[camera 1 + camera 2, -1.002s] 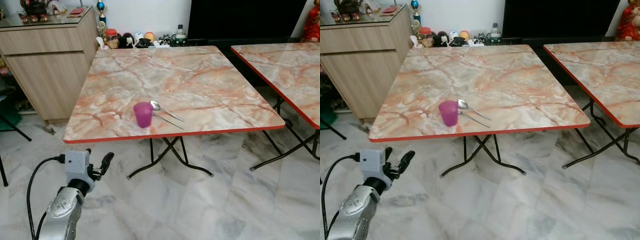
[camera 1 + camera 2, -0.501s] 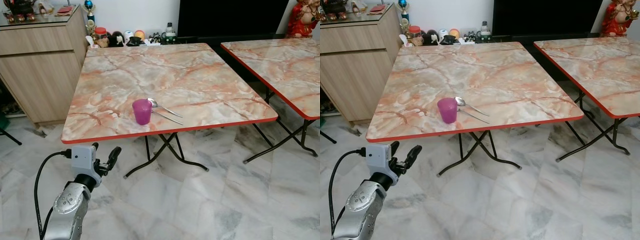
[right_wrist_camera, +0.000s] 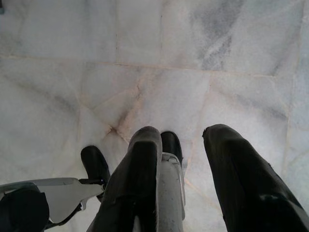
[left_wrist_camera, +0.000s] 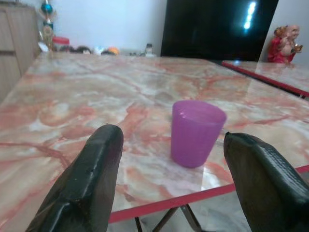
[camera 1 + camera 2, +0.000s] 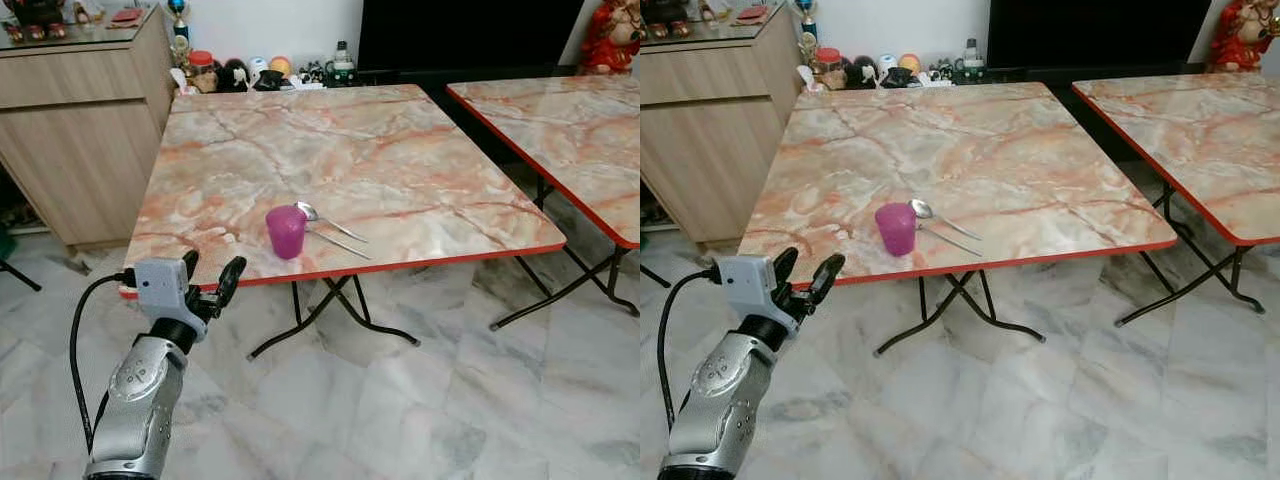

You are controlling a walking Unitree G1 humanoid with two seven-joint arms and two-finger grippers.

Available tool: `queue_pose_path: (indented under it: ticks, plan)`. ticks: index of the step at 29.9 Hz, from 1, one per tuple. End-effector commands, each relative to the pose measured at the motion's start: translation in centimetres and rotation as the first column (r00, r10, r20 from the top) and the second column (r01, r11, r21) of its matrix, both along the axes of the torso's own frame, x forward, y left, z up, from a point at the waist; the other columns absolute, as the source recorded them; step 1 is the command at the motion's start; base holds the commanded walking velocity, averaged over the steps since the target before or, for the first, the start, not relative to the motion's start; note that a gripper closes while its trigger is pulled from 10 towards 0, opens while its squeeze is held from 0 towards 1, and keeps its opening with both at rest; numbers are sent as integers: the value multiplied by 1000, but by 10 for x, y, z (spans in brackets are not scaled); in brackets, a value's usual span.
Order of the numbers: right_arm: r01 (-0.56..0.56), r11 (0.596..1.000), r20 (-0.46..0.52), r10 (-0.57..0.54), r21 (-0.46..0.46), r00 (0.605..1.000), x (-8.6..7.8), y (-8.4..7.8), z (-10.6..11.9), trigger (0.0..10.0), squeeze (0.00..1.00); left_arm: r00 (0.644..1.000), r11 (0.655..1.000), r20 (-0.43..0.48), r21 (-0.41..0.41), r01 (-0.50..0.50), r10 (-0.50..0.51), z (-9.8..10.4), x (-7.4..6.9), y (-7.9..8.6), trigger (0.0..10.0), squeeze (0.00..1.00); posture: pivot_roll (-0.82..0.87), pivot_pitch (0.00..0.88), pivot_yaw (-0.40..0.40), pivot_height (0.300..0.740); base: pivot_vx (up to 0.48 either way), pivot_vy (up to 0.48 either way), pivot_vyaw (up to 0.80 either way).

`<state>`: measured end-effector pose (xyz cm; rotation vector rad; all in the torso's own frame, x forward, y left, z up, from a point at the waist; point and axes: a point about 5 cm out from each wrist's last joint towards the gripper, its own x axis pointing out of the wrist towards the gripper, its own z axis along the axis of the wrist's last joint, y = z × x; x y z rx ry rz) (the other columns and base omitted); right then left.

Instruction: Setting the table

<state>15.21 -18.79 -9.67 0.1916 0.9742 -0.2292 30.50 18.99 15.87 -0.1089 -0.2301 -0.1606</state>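
A purple plastic cup (image 5: 286,231) stands upright near the front edge of the marble-pattern folding table (image 5: 330,150). Just right of it lie a metal spoon (image 5: 320,214) and a second thin utensil (image 5: 338,242). My left gripper (image 5: 213,263) is raised at the table's front edge, left of the cup and short of it, open and holding nothing. In the left wrist view the cup (image 4: 197,131) stands ahead between the two spread black fingers (image 4: 91,183). My right gripper (image 3: 178,140) hangs pointing down at the floor, its fingers apart.
A second matching table (image 5: 560,120) stands to the right with a gap between. A wooden cabinet (image 5: 70,120) is at the left. Small jars and figurines (image 5: 260,72) line the wall behind. The table's black folding legs (image 5: 330,310) stand on the marble floor.
My left arm has risen and come forward, its gripper now level with the table's front edge and nearer the cup. The camera has shifted slightly.
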Motion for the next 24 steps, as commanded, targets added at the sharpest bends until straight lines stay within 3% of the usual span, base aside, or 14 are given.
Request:
queue_pose_path:
  ticks: [1, 24]
  plan:
    - [3, 1000, -16, -3, 0, 1000, -5, -1, -2, 10000, 0, 1000, 1000, 18, -1, 14, -14, 7, -1, -3, 10000, 0, 35, 89, 22, 740, 300, 0, 0]
    - [6, 1000, -18, -6, 0, 1000, -5, -2, -2, 10000, 0, 997, 997, -5, -14, 77, -77, 8, -2, -9, 10000, 0, 38, 90, 21, 740, 311, 0, 0]
